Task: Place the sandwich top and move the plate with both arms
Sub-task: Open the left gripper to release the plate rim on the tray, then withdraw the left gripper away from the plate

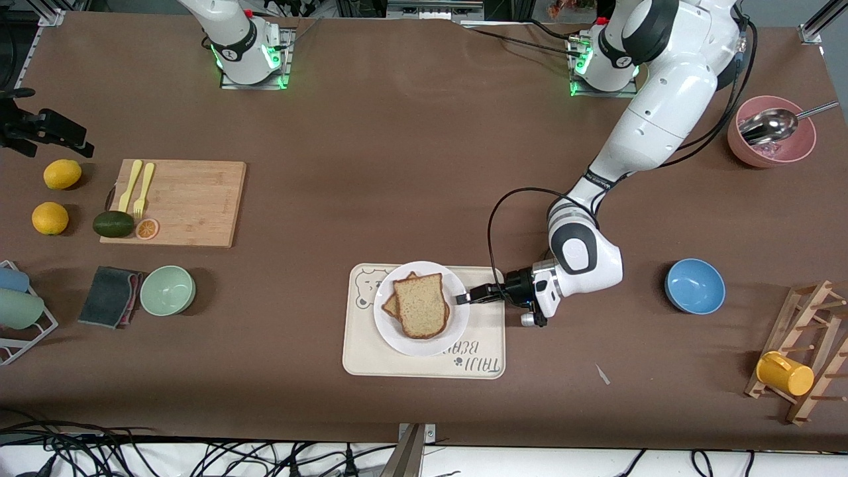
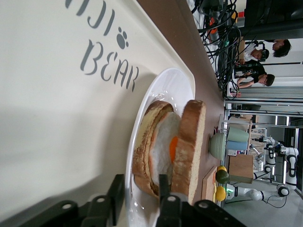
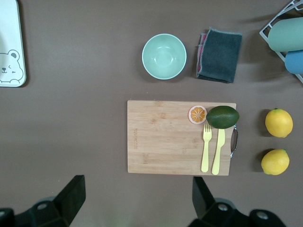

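Note:
The sandwich top [image 1: 420, 305], a speckled tan slice with a brown crust, lies on the stacked sandwich on the white plate [image 1: 397, 336]. In the left wrist view the top slice [image 2: 190, 142] covers a fried egg [image 2: 163, 146] and a lower slice. My left gripper [image 1: 462, 297] is at the plate's edge toward the left arm's end. It is open, with one finger [image 2: 116, 189] under the rim of the plate [image 2: 165, 85] and the other above it. My right gripper [image 3: 138, 189] is open and empty, high over the table near the cutting board, at the left edge of the front view.
The plate sits on a cream bear-print tray [image 1: 424, 363]. A blue bowl [image 1: 694, 285] lies toward the left arm's end. A green bowl [image 1: 167, 290], grey cloth [image 1: 109, 296] and a cutting board [image 1: 179, 202] with avocado and cutlery lie toward the right arm's end.

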Available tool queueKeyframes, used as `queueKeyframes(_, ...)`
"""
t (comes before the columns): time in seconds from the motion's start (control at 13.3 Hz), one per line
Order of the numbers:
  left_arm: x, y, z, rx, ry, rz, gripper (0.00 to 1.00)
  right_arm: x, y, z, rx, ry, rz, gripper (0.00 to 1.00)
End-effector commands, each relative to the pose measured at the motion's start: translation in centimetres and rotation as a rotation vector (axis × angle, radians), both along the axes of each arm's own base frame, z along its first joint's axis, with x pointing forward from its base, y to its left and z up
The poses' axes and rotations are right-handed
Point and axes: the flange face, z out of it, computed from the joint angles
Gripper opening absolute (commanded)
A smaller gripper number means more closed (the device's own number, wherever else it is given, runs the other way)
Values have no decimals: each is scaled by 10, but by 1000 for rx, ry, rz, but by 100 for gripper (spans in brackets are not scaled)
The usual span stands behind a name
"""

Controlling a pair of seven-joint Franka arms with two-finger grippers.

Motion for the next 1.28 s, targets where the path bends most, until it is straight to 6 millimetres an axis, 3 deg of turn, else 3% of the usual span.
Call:
queueKeyframes(0.0,6,7,5,-1,-10,-14,100,1,1,3,16,0,-9,100)
queueKeyframes(0.3,6,30,15,-94,23,-58,100,1,1,3,17,0,-9,100)
queueKeyframes(0.83,-10,86,114,-62,51,-119,100,1,1,3,16,0,-9,100)
queueKeyframes(1.05,-13,123,168,14,63,-231,100,1,1,3,17,0,-9,100)
queueKeyframes(1.2,-14,160,207,80,59,-272,100,1,0,3,16,0,-10,100)
